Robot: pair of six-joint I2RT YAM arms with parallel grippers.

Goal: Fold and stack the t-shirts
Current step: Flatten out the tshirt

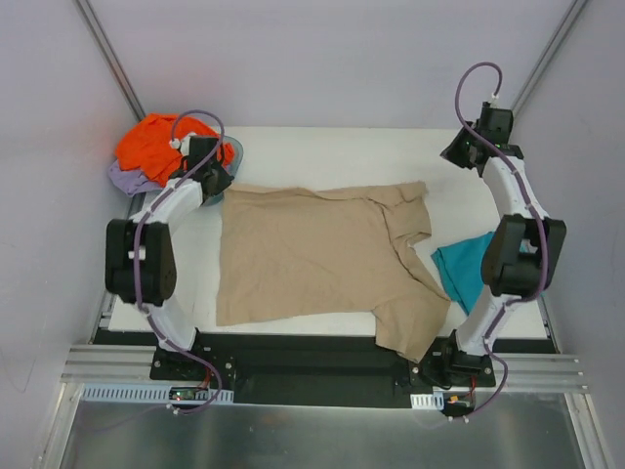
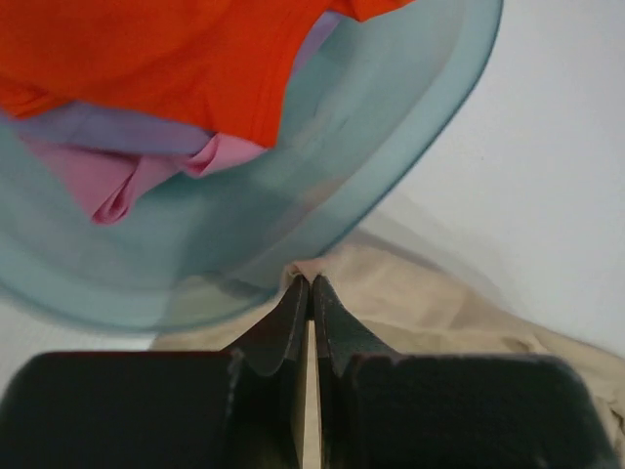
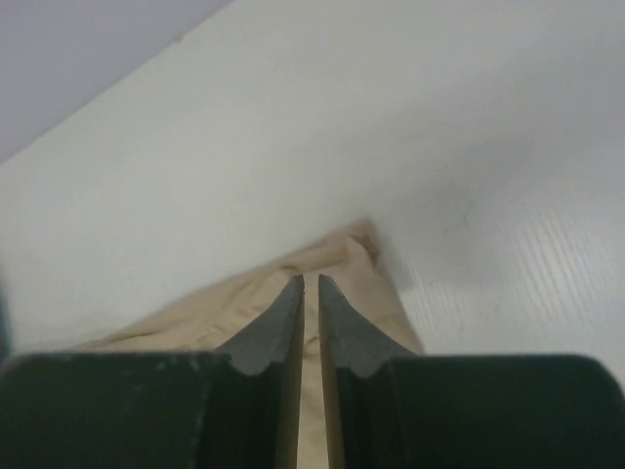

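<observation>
Just past left gripper (image 2: 310, 285), fingers together, basin (image 2: 391, 166) crowds tan shirt (image 2: 430, 303); we fear a lift snags it. Right gripper (image 3: 311, 283) slightly apart, empty.

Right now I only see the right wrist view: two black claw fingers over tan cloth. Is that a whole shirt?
Observer: Yes, it is a tan shirt, spread flat across the table with its collar to the right.
Visitor: Are there more shirts?
Observer: At least four more. A teal one lies just right of it, and an orange one, a lavender one and a pink one are heaped in a basin at the far left.
Visitor: And the other claw?
Observer: The left claw is shut, with its tips at the tan shirt's far left corner beside the basin. I can't tell if it pinches cloth.
</observation>
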